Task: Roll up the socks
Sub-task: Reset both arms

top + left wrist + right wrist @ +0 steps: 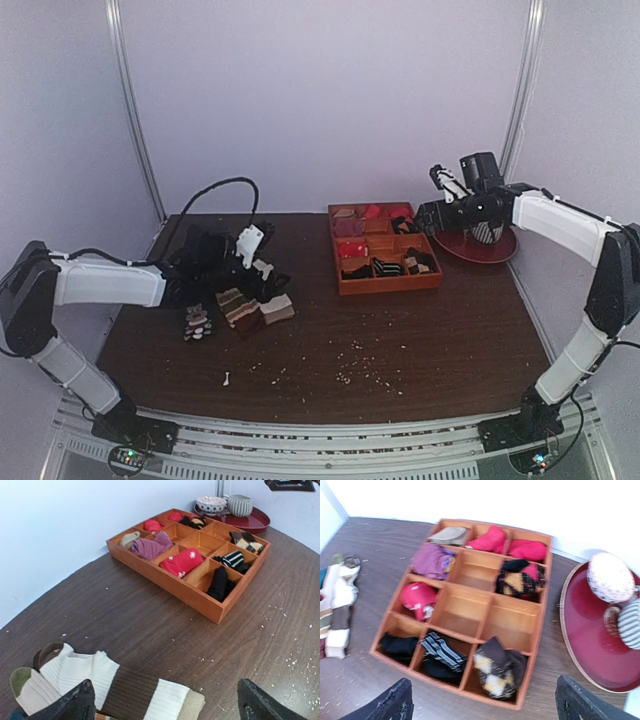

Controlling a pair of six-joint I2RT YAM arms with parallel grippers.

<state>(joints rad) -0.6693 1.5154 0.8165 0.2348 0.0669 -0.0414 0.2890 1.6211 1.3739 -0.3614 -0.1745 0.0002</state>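
Observation:
The argyle socks [501, 674] lie bundled in the near right compartment of the orange divider box [536, 652], brown with cream diamonds. They also show in the left wrist view as the argyle socks [247, 542] and from above as the argyle socks [420, 263]. My right gripper [486, 702] hangs open above the box's near edge, nothing between its fingers [392, 702]. From above, the right gripper [430, 217] sits over the box's far right corner. My left gripper [167, 701] is open and empty over a striped sock at the table's left, seen from above as the left gripper [262, 278].
Brown-and-cream striped socks [125, 690] lie under the left gripper, next to a small printed sock [197, 322]. Other box compartments hold red, purple, black and striped bundles. A red tray [585, 645] with a bowl [610, 577] and a cup [630, 622] stands right of the box. Crumbs dot the table [360, 375].

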